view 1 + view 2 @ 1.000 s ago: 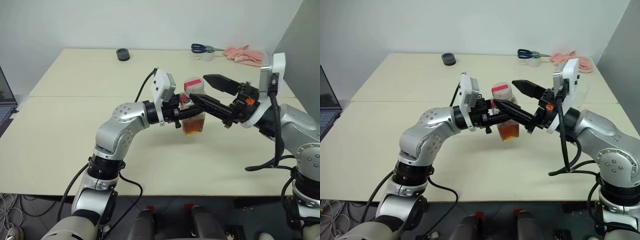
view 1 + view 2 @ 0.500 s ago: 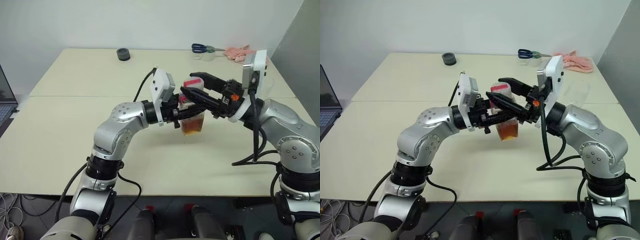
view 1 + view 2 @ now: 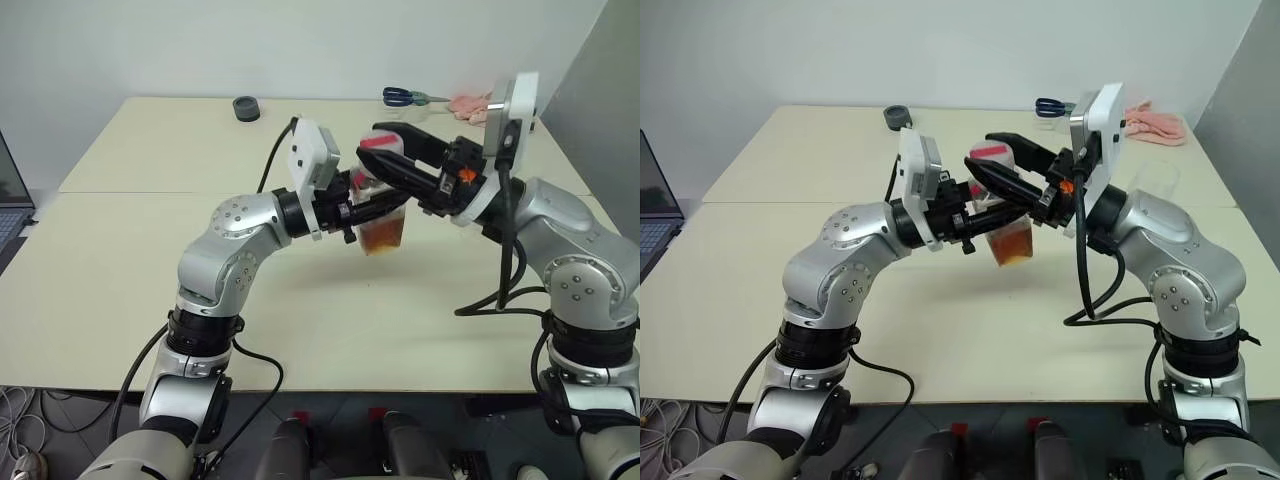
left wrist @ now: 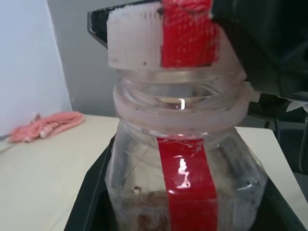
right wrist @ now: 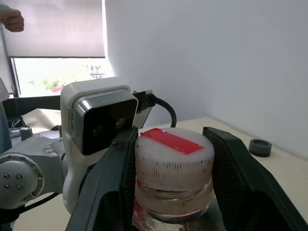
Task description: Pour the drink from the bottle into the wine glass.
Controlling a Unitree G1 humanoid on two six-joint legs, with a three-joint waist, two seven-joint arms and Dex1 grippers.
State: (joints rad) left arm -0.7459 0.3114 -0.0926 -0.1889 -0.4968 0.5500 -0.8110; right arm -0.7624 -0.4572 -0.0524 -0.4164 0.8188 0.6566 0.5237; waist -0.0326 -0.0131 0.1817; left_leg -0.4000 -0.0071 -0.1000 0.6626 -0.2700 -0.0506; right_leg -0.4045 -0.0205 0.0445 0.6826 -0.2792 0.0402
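My left gripper (image 3: 372, 203) covers the middle of the bottle (image 3: 383, 232), so its label strip is partly hidden from my head. In my left wrist view the bottle's base runs off the picture's edge. My right fingers (image 5: 120, 163) hide the cap's (image 5: 173, 163) sides. The scissors (image 3: 402, 96) are small but plain to see, their cup unclear.

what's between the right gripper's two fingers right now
The bottle's white cap with its red strip sits between the right gripper's two fingers, seen in the right wrist view. The left gripper holds the bottle's body below.
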